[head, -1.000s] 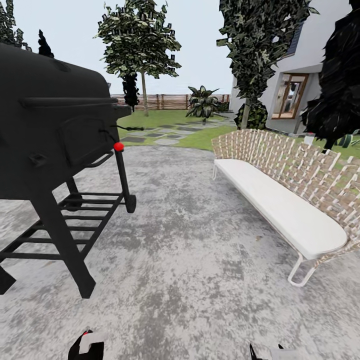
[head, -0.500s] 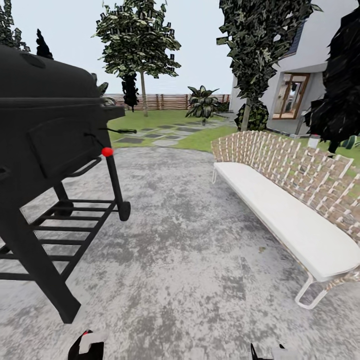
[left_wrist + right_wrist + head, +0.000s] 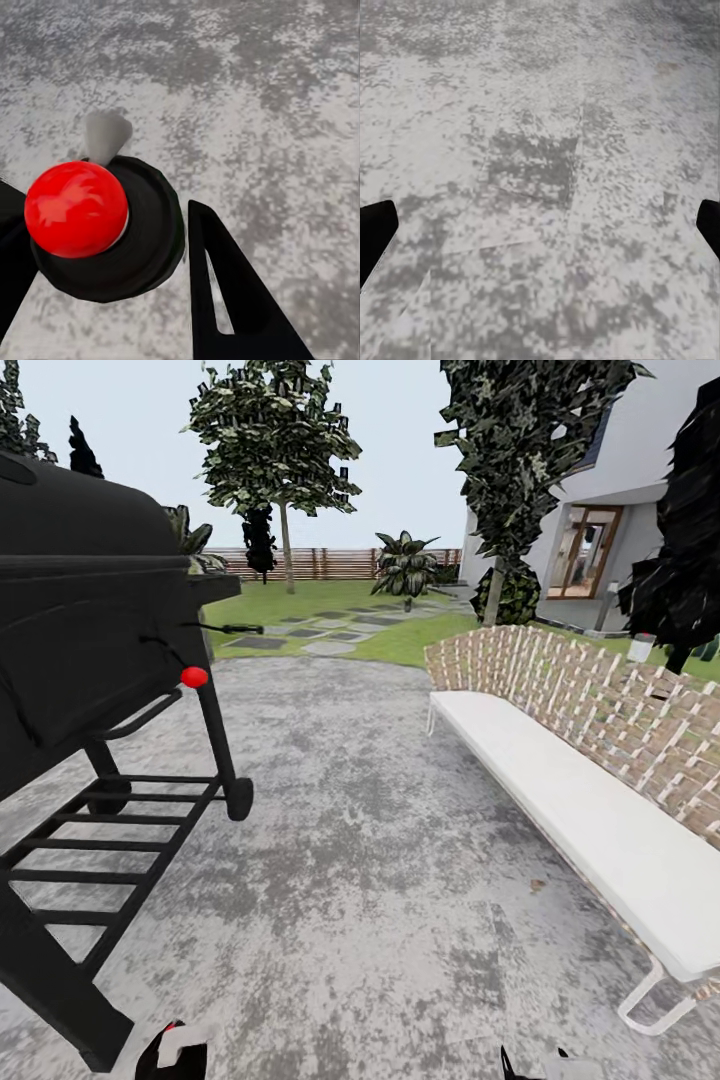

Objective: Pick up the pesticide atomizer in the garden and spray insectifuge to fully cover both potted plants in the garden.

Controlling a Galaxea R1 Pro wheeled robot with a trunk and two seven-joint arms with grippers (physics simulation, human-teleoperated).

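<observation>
We see a mottled grey paved patio (image 3: 380,880) with a black barrel grill (image 3: 80,630) at the left, a white-cushioned woven bench (image 3: 590,800) at the right, and beyond them lawn (image 3: 300,600), stepping stones (image 3: 330,632), a slatted fence (image 3: 340,563), trees (image 3: 275,430) and a white house (image 3: 620,490) under pale sky.

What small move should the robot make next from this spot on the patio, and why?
Probably keep rolling forward along the open paving between the black grill and the white bench, toward the lawn and stepping stones. The spray bottle is between the left claw's fingers, no small potted plant can be made out here, and the right claw hangs open over bare paving.
</observation>
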